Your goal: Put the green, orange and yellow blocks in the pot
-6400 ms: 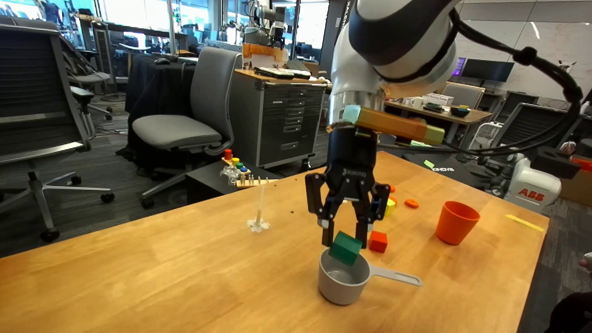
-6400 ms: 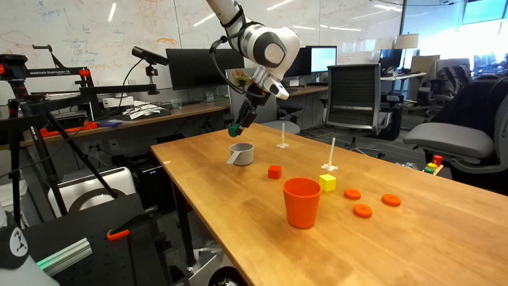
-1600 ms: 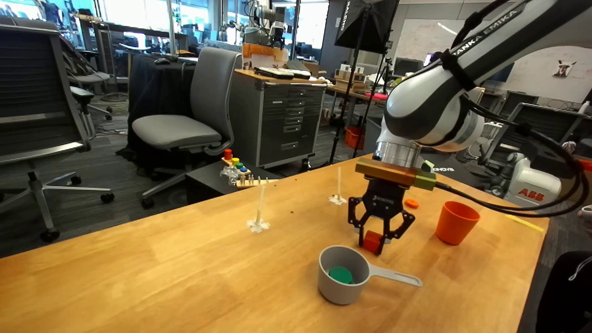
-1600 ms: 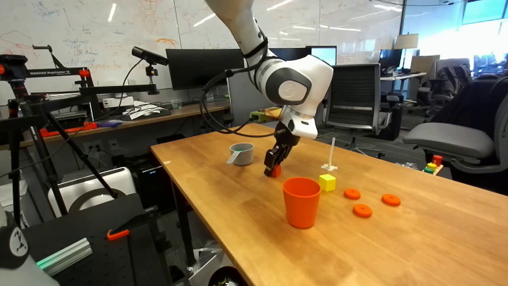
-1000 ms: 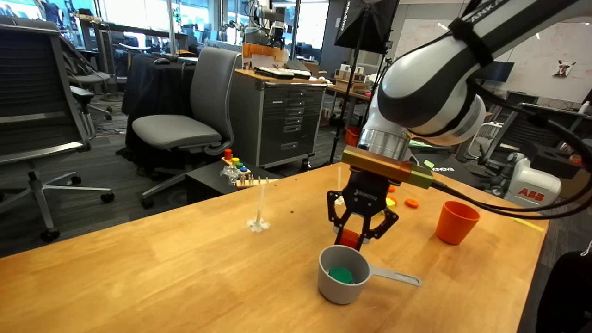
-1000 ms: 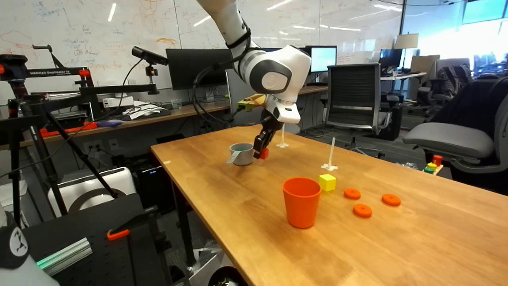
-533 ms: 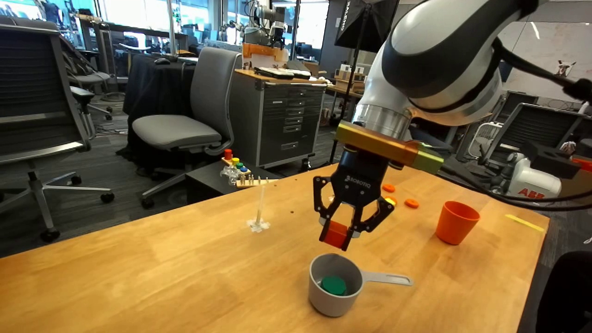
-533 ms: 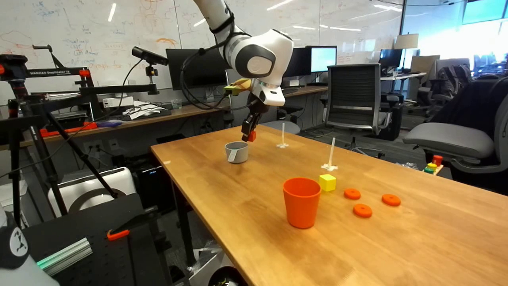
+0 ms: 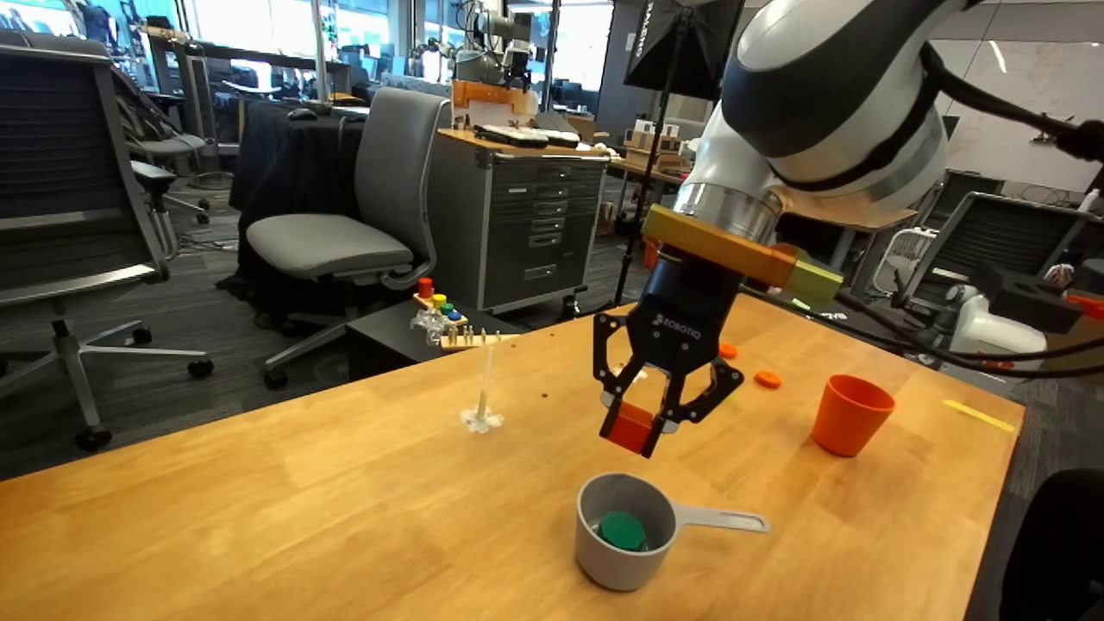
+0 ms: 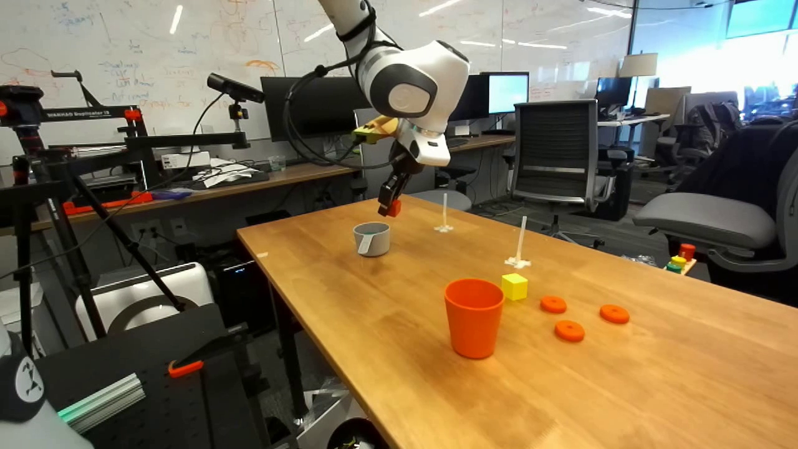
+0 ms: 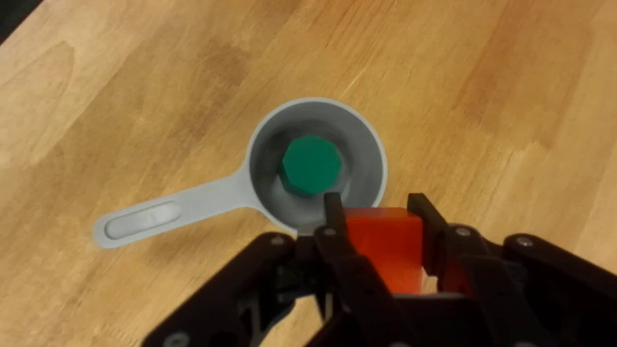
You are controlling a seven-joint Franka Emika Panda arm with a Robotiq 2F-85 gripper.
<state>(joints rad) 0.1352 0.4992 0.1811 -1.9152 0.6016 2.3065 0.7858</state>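
My gripper point(image 11: 376, 198) is shut on the orange block point(image 11: 385, 248), one finger against each side. In both exterior views it hangs tilted in the air, above the pot's rim height and off toward the pot's far side. The grey pot point(image 9: 623, 565) stands upright on the table, handle out to one side. Inside it lies the green block point(image 11: 312, 165), seen from above in the wrist view. The yellow block point(image 10: 514, 287) sits on the table beyond the orange-red cup in an exterior view; elsewhere the gripper hides nearly all of it.
The orange-red cup point(image 10: 474, 321) stands upright on the table. Near the yellow block lie flat orange discs point(image 10: 569, 331). Two thin upright sticks rise from the tabletop, one stick point(image 10: 521, 240) close to the yellow block, the farther stick point(image 10: 444, 211) nearer the arm.
The green block went from the gripper into the pot. Later the orange block was gripped and lifted off the table toward the pot. The pot has shifted slightly. Lately the gripper rose a little.
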